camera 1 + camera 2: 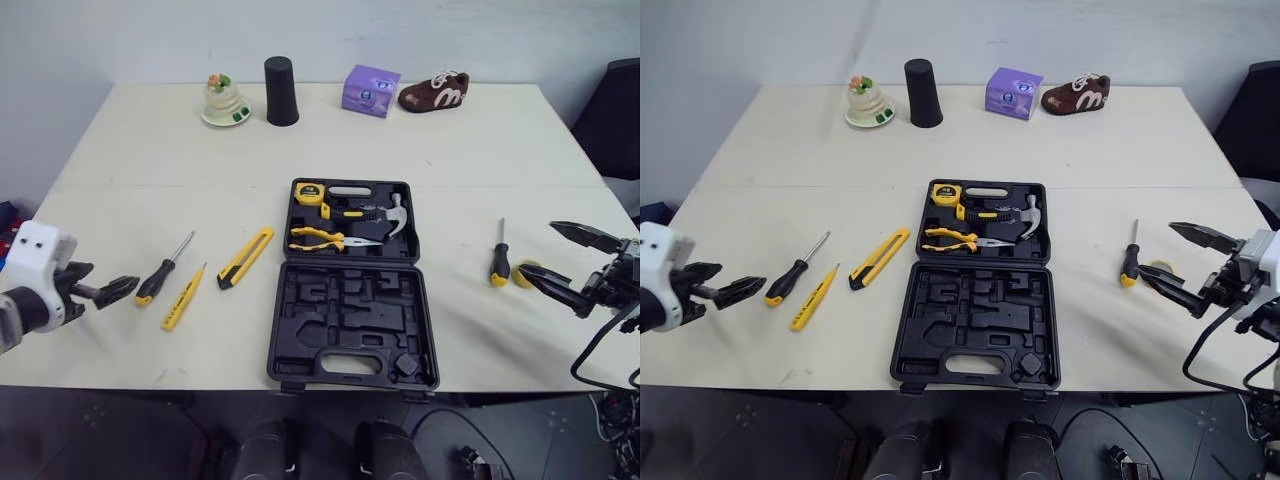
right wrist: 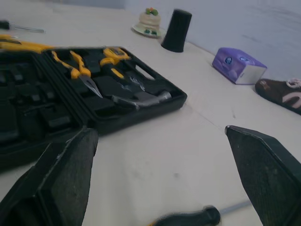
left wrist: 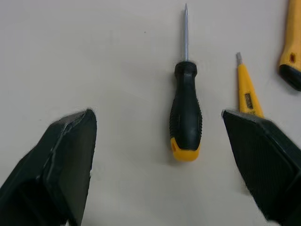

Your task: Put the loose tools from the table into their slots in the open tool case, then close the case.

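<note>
The open black plastic tool case [image 1: 352, 290] holds a steel-headed hammer [image 1: 392, 217], yellow-handled pliers [image 1: 325, 239] and a yellow tape measure [image 1: 309, 193] in its far half. Left of the case lie a yellow-and-black utility knife [image 1: 246, 257], a slim yellow tester screwdriver [image 1: 184, 297] and a black-handled, yellow-capped screwdriver [image 1: 160, 272]; a second black-and-yellow screwdriver [image 1: 498, 258] lies to its right. The left gripper [image 1: 120, 288], farther left of the case, and the right gripper [image 1: 540, 250], well to its right, both have fingers spread wide and empty.
</note>
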Motion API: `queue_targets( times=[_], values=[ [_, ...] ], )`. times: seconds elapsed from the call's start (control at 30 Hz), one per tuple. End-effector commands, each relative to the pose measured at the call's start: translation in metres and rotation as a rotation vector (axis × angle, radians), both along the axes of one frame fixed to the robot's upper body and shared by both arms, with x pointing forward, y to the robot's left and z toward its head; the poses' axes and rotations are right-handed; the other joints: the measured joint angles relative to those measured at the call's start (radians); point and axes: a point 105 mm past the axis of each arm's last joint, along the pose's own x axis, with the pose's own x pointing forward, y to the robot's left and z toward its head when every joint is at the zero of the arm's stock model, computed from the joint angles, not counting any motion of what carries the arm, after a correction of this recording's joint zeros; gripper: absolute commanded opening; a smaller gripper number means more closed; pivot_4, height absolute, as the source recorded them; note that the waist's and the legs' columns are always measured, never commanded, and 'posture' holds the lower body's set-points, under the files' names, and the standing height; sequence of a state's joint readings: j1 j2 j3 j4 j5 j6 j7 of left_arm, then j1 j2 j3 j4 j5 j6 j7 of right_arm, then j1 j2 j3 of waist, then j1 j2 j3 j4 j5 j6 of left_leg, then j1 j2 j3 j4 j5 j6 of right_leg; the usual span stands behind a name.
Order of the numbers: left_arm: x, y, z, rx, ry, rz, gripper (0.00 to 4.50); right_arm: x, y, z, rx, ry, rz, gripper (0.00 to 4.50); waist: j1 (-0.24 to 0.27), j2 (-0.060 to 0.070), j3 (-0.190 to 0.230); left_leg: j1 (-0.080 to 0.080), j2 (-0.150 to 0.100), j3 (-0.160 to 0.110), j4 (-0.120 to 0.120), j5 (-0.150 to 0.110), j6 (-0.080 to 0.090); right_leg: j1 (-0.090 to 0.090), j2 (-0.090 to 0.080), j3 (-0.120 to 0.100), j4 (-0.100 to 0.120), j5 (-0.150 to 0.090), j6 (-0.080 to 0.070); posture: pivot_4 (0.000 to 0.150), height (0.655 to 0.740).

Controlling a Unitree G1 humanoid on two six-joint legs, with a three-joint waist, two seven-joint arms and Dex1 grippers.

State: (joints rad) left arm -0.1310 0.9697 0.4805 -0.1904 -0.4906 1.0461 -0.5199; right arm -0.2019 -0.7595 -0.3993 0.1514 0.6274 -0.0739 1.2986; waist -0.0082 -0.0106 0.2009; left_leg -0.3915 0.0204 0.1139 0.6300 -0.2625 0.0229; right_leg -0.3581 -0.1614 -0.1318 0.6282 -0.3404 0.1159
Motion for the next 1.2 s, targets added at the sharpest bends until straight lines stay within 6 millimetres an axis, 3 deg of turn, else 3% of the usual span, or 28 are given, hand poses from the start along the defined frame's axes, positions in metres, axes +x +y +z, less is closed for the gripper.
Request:
queue_targets(
  times=[0.03,0.27,0.33,0.5,0.63,0.8,0.9,0.97,1.1,1.2],
  values=[
    [0.005,0.004,0.000,0.006,0.041,0.064,4.45,-0.011,0.034,0.012,0.020,-0.059,0.124,4.50,0.002,0.000,0.000,0.000,0.000,0.001,0.000,0.000,0.000,-0.001,0.000,0.001,0.000,0.000,0.000,0.150,0.7400],
    [0.014,0.001,-0.011,-0.036,0.119,0.077,4.45,-0.027,0.087,0.028,0.062,-0.195,0.282,4.50,0.005,0.000,0.000,-0.001,0.002,0.002,0.000,-0.001,-0.001,-0.002,0.010,0.004,0.001,0.000,0.000,0.150,0.7400],
    [0.017,-0.003,-0.013,-0.054,0.128,0.059,4.45,-0.031,0.094,0.028,0.044,-0.206,0.312,4.50,0.006,0.000,0.000,-0.001,0.003,0.002,0.000,-0.002,-0.002,-0.002,0.011,0.005,0.001,0.000,0.000,0.150,0.7400],
    [0.021,-0.013,-0.020,-0.067,0.163,0.013,4.45,-0.032,0.096,0.027,0.040,-0.197,0.307,4.50,0.007,-0.001,0.000,-0.001,0.004,0.004,0.001,-0.002,-0.002,-0.002,0.012,0.006,0.001,0.000,-0.001,0.150,0.7400],
    [0.019,-0.001,-0.028,-0.022,0.207,0.067,4.45,-0.028,0.093,0.027,0.064,-0.176,0.265,4.50,0.006,-0.001,0.000,-0.001,0.004,0.004,0.001,-0.002,-0.002,-0.003,0.012,0.007,0.001,0.000,-0.001,0.150,0.7400],
    [0.014,-0.003,-0.034,-0.026,0.258,0.042,4.45,-0.026,0.090,0.027,0.050,-0.182,0.241,4.50,0.004,-0.001,0.000,0.000,0.006,0.006,0.000,-0.002,-0.003,-0.004,0.013,0.009,0.001,0.000,-0.001,0.150,0.7400],
    [0.016,-0.005,-0.038,-0.056,0.254,0.033,3.60,-0.026,0.090,0.028,0.046,-0.185,0.236,4.50,0.005,-0.001,0.000,0.000,0.006,0.007,0.000,-0.002,-0.003,-0.004,0.013,0.010,0.001,0.000,-0.001,0.150,0.7400],
    [0.017,-0.004,-0.040,-0.058,0.251,0.035,2.60,-0.026,0.091,0.029,0.039,-0.184,0.237,4.50,0.006,-0.001,0.000,0.000,0.006,0.007,0.000,-0.002,-0.003,-0.004,0.013,0.010,0.001,0.000,-0.001,0.150,0.7400],
    [0.020,0.003,-0.033,-0.043,0.183,0.064,1.11,-0.026,0.090,0.028,0.013,-0.177,0.233,4.50,0.006,-0.001,0.000,0.000,0.006,0.007,0.001,-0.003,-0.002,-0.004,0.013,0.011,0.001,0.000,-0.001,0.150,0.7400],
    [0.029,0.001,-0.012,-0.035,0.026,0.029,1.00,-0.025,0.090,0.029,0.002,-0.167,0.227,4.50,0.008,-0.001,0.000,0.000,0.006,0.007,0.001,-0.003,-0.002,-0.005,0.012,0.011,0.001,0.000,-0.001,0.150,0.7400]
  ],
)
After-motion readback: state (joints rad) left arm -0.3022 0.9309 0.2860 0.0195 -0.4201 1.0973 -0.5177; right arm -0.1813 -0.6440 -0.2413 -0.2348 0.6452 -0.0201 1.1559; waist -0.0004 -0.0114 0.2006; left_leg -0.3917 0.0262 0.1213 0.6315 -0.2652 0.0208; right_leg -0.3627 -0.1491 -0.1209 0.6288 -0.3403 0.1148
